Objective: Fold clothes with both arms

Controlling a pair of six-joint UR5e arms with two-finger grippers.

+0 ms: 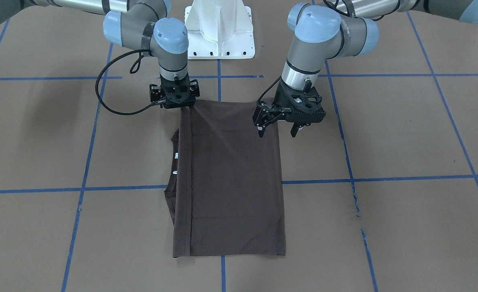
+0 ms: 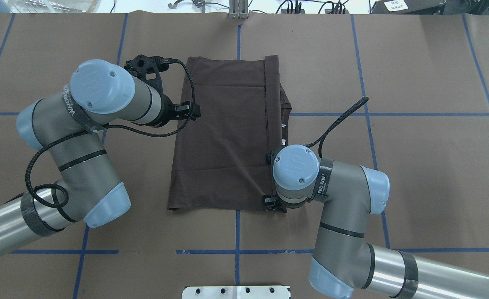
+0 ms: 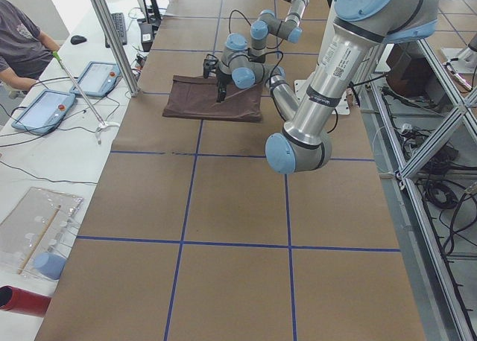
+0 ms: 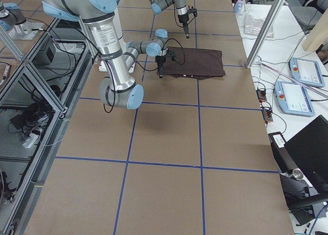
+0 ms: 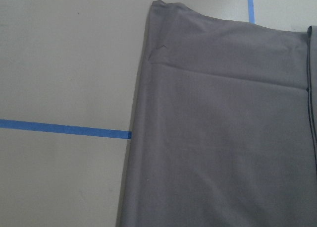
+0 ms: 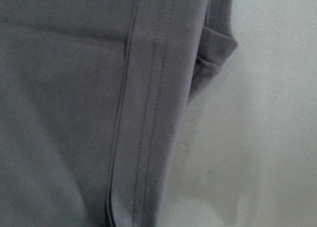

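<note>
The dark brown T-shirt (image 1: 231,182) lies flat in the middle of the table (image 1: 405,134). It is folded into a long shape. The left tool (image 1: 276,132) hangs over the middle of the cloth's left long edge, spread wide and holding nothing. The right tool (image 1: 176,99) sits low at the right corner on the robot's side. I cannot tell if it is pinching the cloth.
</note>
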